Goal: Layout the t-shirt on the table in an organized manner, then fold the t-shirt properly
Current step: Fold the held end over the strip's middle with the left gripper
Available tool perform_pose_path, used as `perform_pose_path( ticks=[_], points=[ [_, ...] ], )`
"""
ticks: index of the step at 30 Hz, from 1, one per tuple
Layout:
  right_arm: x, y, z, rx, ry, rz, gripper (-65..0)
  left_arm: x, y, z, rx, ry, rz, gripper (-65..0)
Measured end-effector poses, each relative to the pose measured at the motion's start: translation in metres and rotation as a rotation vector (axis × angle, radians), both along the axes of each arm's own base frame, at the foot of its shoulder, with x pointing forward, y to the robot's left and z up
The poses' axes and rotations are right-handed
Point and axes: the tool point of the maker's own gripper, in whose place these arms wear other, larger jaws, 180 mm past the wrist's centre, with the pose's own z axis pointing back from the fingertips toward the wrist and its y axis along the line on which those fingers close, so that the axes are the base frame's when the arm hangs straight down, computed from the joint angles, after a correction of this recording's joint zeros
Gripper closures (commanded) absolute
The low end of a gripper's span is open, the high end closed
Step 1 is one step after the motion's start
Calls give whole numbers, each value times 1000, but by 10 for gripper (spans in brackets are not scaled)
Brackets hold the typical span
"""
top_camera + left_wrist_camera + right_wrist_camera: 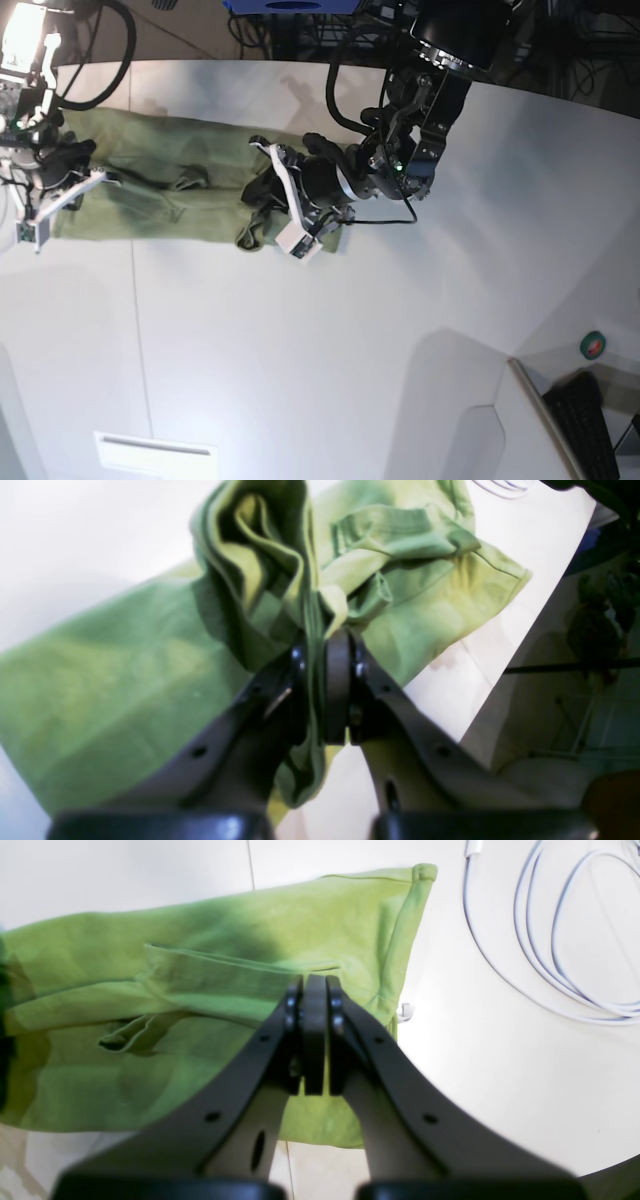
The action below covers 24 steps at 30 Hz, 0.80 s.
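The left gripper point(320, 680) pinches a bunched fold of the olive-green cotton t-shirt point(115, 680), which trails toward ten o'clock. The shirt lies as a long band across the smooth white table point(330, 340), running three to nine o'clock in the base view. At its far end, the right gripper point(314, 1035) is closed and empty above the shirt.

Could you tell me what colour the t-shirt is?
Plain olive green t-shirt; clearest in the right wrist view.
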Motion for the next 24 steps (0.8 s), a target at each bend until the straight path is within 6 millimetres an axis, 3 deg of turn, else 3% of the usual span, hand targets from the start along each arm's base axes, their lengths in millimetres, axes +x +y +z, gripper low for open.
perform_pose_path(
  ticks=[24],
  points=[
    [0, 0, 0, 0, 0, 0, 0, 2, -5, 4, -8, -8, -9, 0]
  ],
)
